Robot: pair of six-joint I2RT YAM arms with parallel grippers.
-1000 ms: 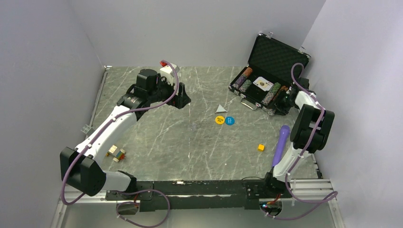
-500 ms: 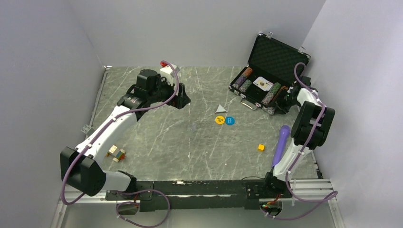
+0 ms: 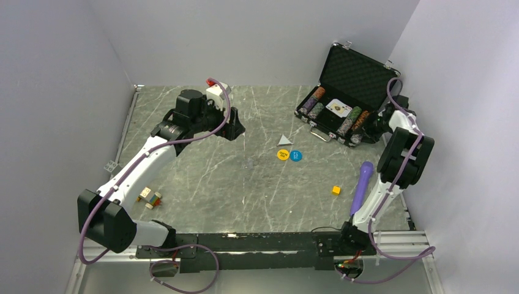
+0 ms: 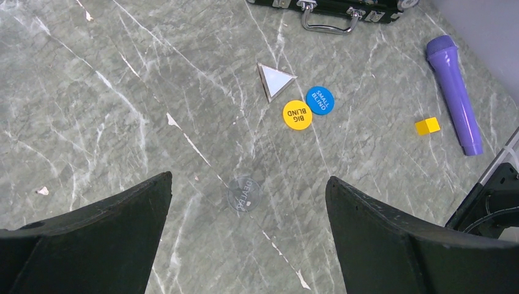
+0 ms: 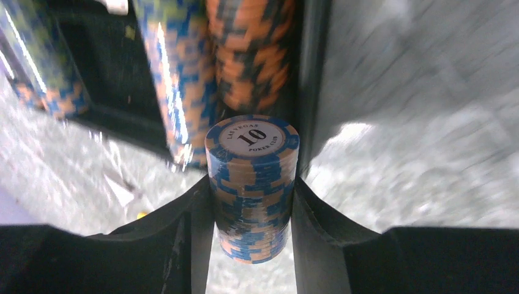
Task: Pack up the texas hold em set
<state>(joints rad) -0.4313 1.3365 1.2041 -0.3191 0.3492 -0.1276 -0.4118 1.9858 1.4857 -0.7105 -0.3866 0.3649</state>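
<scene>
The black briefcase (image 3: 360,73) lies open at the back right, with multicoloured chip rows (image 3: 315,103) and cards (image 3: 338,108) in its tray. My right gripper (image 3: 374,127) is at the case's right end, shut on a stack of blue and orange chips (image 5: 251,153) whose top chip reads 10. More chip rows (image 5: 245,55) lie just beyond the stack. A yellow disc (image 4: 297,115), a blue disc (image 4: 320,100), a silver triangle (image 4: 275,80) and a clear dealer disc (image 4: 244,194) lie mid-table. Above the table left of them, my left gripper (image 4: 249,179) hangs open and holds nothing.
A purple stick (image 3: 362,187) and a small yellow cube (image 3: 336,190) lie at the right front. A small wheeled toy (image 3: 149,197) sits at the left front. On the left arm's wrist sits a white and red fitting (image 3: 217,90). Grey walls close in three sides.
The right arm has swung further right and back along the case's right end, carrying the chip stack. The left arm has stayed still.
</scene>
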